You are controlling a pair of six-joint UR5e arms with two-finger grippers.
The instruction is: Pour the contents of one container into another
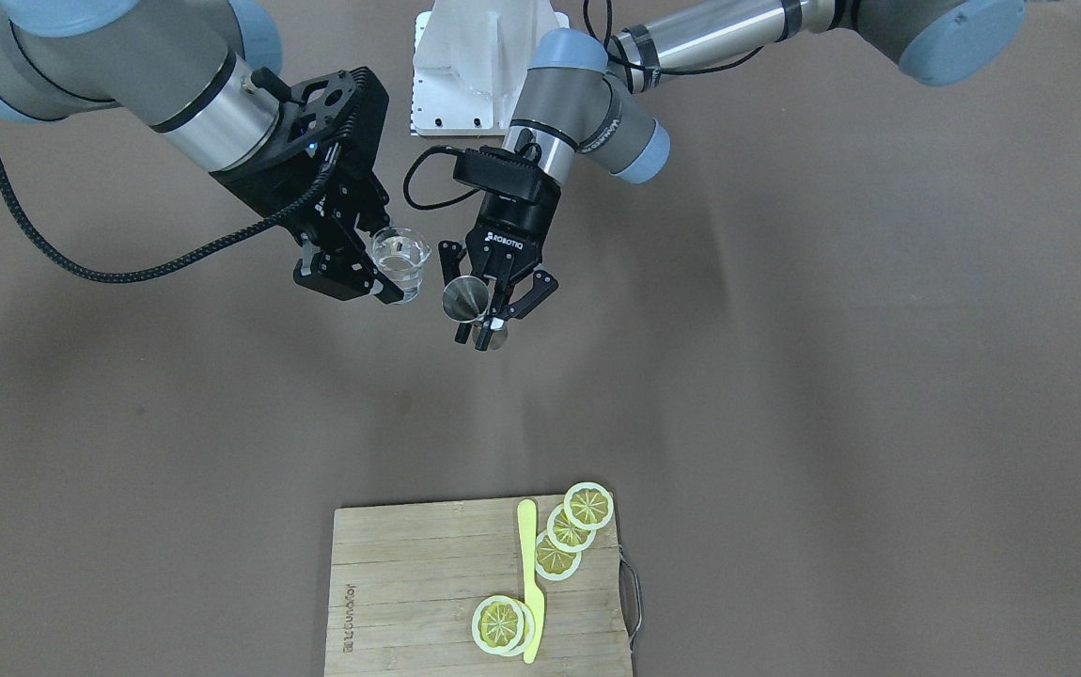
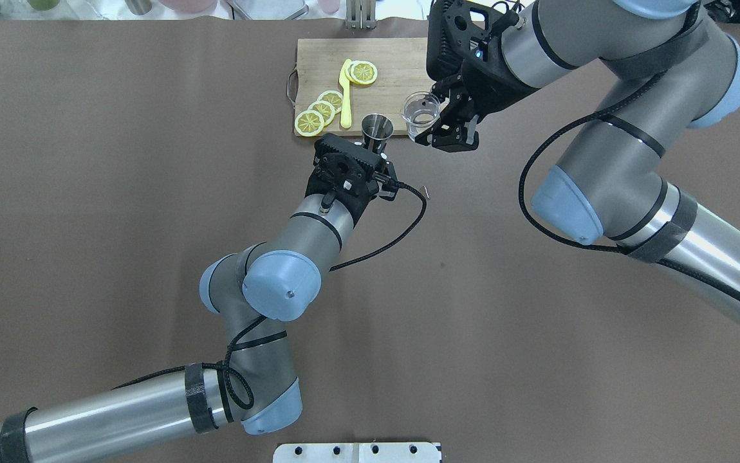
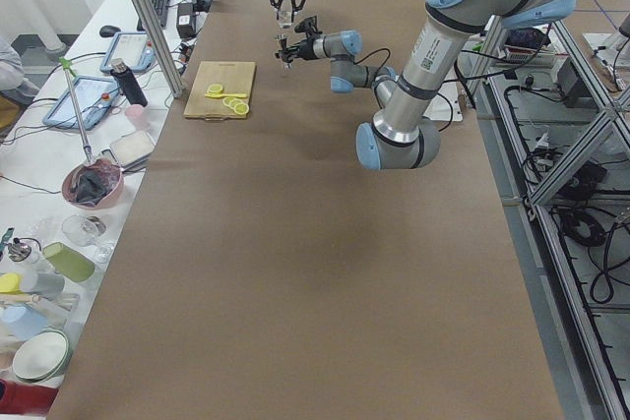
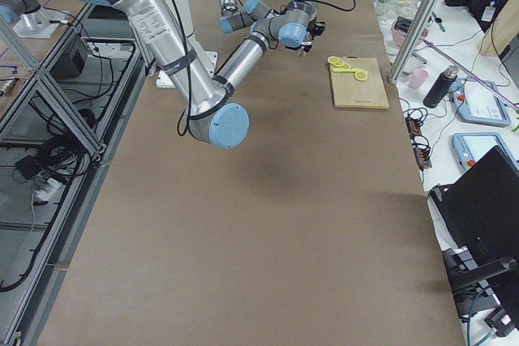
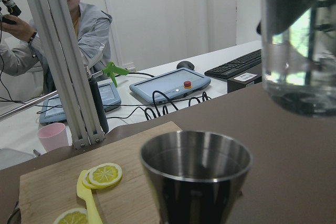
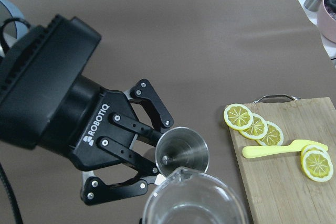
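From the front, the right gripper is shut tight on the clear tumbler, held up in the air. Just beside it, the left gripper squeezes the grey jigger, open end up. From above, the tumbler is just right of the jigger, near the wooden board at the far side with lemon slices and a yellow knife. The left wrist camera shows the tumbler higher than the jigger. The right wrist camera looks down into both.
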